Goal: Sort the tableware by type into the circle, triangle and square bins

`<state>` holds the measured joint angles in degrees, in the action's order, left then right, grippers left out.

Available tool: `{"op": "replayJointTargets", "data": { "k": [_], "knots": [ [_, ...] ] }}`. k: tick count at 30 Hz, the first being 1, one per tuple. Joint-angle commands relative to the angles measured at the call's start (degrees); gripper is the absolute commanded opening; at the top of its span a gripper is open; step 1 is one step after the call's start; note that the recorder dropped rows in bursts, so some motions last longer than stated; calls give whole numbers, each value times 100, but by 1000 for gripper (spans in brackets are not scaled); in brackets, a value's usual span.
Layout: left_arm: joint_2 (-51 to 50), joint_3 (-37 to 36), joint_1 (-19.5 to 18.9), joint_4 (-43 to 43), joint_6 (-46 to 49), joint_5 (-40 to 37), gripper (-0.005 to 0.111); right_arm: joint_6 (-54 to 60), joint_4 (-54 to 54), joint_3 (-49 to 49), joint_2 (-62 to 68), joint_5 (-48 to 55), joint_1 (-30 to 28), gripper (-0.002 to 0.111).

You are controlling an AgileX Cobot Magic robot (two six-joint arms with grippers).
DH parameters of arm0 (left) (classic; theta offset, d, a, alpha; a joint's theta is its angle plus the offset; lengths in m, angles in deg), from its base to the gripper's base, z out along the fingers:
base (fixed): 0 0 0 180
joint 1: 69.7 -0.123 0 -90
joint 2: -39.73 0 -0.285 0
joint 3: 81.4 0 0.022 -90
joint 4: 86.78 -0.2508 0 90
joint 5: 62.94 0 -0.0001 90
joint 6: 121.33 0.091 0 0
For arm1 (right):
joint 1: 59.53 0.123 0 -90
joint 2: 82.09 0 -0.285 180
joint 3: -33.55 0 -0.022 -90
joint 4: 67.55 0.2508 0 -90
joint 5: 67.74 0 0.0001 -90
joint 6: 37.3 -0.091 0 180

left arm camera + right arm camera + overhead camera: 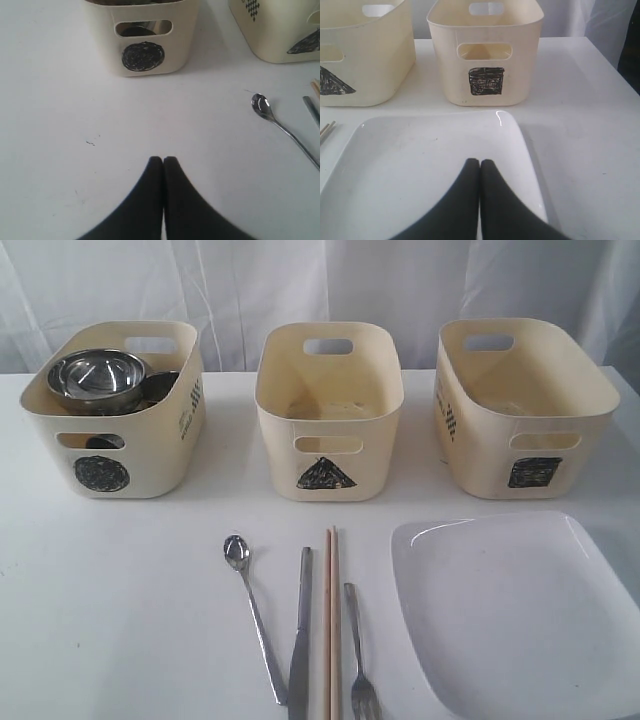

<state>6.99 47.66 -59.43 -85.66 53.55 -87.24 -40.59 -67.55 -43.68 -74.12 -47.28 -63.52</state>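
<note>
At the front of the white counter (120,590) four pieces of cutlery lie side by side, lengthwise from front to back: from left to right, the steel spoon (255,625), the knife (300,640), the pair of pale chopsticks (331,620) and the fork (358,650). Just right of them sits the large white square plate (510,610). The left pincer (163,160) is closed on nothing, fingertips pressed together, over bare counter to the left of the spoon. The right pincer (479,162) is closed and empty too, over the near part of the plate. Farther back three cream bins stand in a row, well apart. The circle bin (120,455) on the left holds a steel bowl (97,378) and another steel piece, partly hidden. The triangle bin (280,455) stands in the middle and the square bin (480,455) on the right.
</note>
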Motion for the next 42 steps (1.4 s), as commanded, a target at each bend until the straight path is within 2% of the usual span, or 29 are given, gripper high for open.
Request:
{"op": "replayJointTargets", "data": {
  "k": [1, 4, 7, 10, 12, 14, 15, 18, 20, 22, 26, 30, 36, 42],
  "knots": [
    [611, -50, -141, -53, 275, -358, 0, 52, 0, 1, -18, -83, 26, 0],
    [1195, -50, -470, -53, 512, -886, 0, 52, 0, 1, -18, -83, 26, 0],
    [1734, -50, -966, -53, 737, -1303, 0, 52, 0, 1, -18, -83, 26, 0],
    [2029, -50, -1388, 10, 806, -1346, 0, 52, 0, 1, -18, -83, 26, 0],
    [2131, -87, -1496, 95, 806, -1125, 0, 52, 0, 1, -18, -83, 26, 0],
    [2223, -277, -1496, 284, 806, -383, 0, 52, 0, 1, -18, -83, 26, 0],
    [2268, -471, -1469, 552, 806, 250, 0, 52, 0, 1, -18, -83, 26, 0],
    [2418, -1264, -1400, 1882, 791, 2208, 0, 52, 0, 1, -18, -83, 26, 0],
    [2496, -1683, -1400, 2600, 748, 2839, 0, 52, 0, 1, -18, -83, 26, 0],
    [2496, -2020, -1400, 2718, 748, 3099, 0, 52, 0, 1, -18, -83, 26, 0],
    [2496, -2386, -1414, 2707, 852, 3014, 0, 52, 0, 1, -18, -83, 26, 0],
    [2496, -2628, -1414, 2408, 1386, 2782, 0, 52, 0, 1, -18, -83, 26, 0],
    [2496, -2628, -1414, 2378, 1523, 861, 0, 52, 0, 1, -18, -83, 26, 0],
    [2496, -2628, -1414, 2378, 1535, 692, 0, 52, 0, 1, -18, -83, 26, 0]
  ]
}}
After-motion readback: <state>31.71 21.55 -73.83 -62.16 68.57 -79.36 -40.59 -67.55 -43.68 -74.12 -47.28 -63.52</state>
